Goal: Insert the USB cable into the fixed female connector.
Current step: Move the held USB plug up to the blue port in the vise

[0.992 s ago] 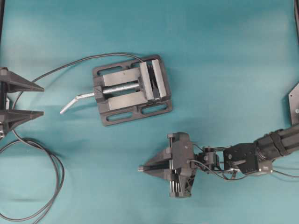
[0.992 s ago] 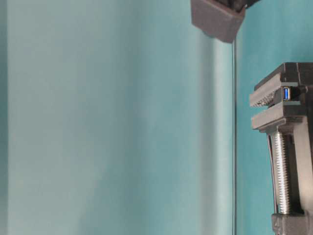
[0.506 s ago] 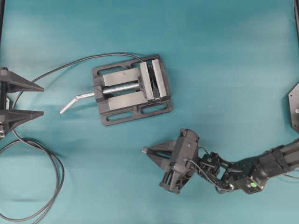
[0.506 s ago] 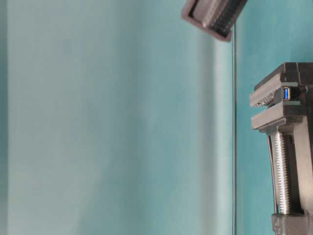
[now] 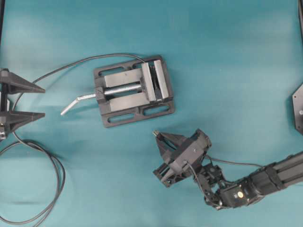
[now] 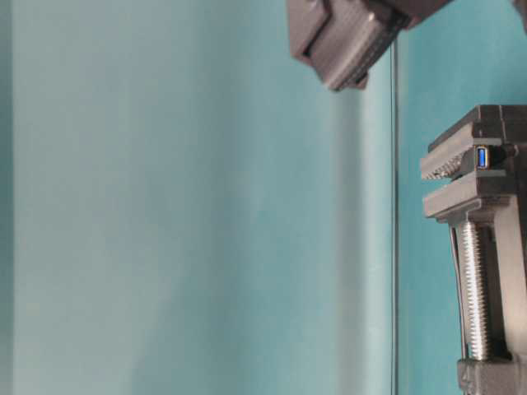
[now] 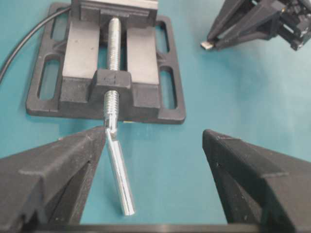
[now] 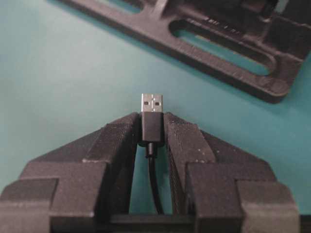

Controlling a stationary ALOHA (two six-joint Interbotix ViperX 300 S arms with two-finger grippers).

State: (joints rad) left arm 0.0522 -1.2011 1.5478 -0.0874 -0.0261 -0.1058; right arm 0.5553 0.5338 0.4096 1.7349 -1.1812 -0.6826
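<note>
On the teal table (image 5: 236,56), the right gripper (image 5: 157,136), clenching the USB cable (image 8: 151,121), had swung toward the vise (image 5: 134,91); the left gripper (image 5: 42,101) gaped.

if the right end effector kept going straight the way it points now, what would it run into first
Probably the vise: in the right wrist view the USB cable plug, clamped in the right end effector, aims at the vise's slotted base rail just ahead. Height is unclear, so it might pass over the rail.

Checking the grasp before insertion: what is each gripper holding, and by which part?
The right gripper pinches the USB cable by its dark plug body, silvery tip sticking out ahead. The left gripper is open and holds nothing.
</note>
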